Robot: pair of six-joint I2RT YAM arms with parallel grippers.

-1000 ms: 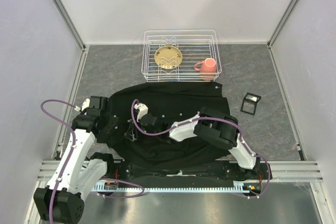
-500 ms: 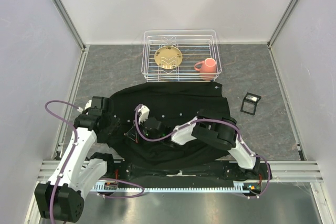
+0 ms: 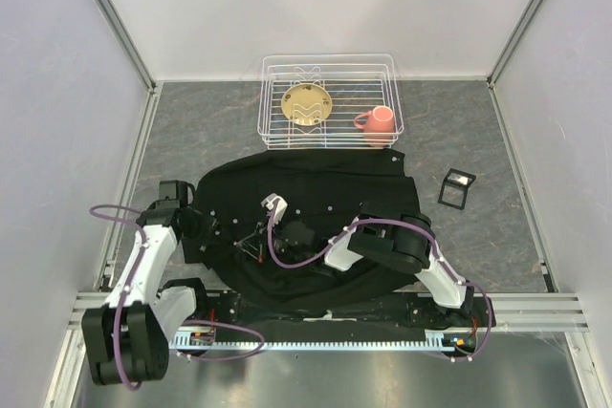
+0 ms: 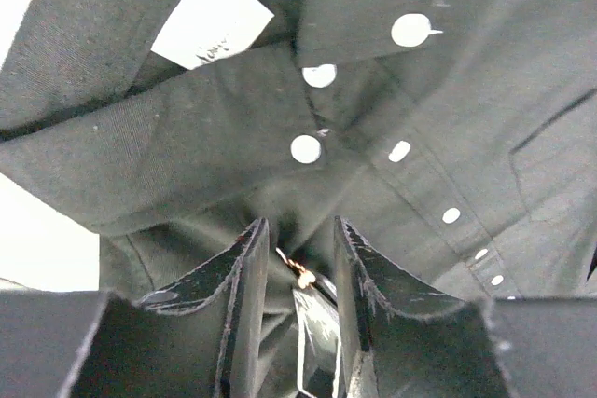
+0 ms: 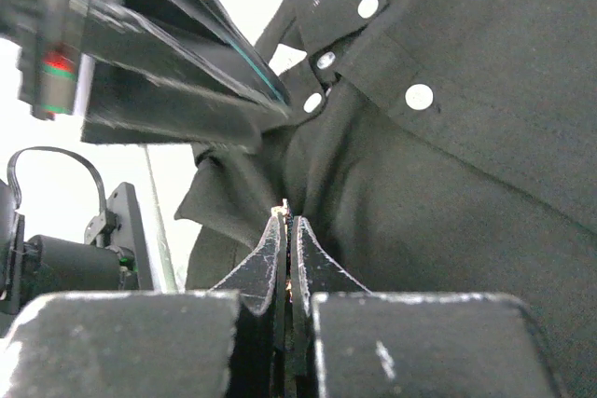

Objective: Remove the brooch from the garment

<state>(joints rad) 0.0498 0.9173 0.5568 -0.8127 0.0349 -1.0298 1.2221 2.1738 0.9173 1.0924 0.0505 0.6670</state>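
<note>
Robotics lab test cell: plain white panel walls [image 3: 316, 7] framed in aluminium profiles [image 3: 115, 16], a grey stone-patterned surface [image 3: 210, 126], and two white-and-black arms, left arm [image 3: 143, 269] and right arm [image 3: 406, 246], bolted to a metal rail [image 3: 535, 305] at the near edge and trailing purple cables [image 3: 113, 206]. Household goods staged inside: a wire dish rack [image 3: 330, 56] holding a golden plate [image 3: 307, 105] and a pink mug [image 3: 379, 122], a small black frame [image 3: 456, 187], and a black garment [image 3: 325, 183] spread beneath the arms.

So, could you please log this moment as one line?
left end effector open, straddling brooch | right end effector shut on brooch | brooch close against garment
</note>
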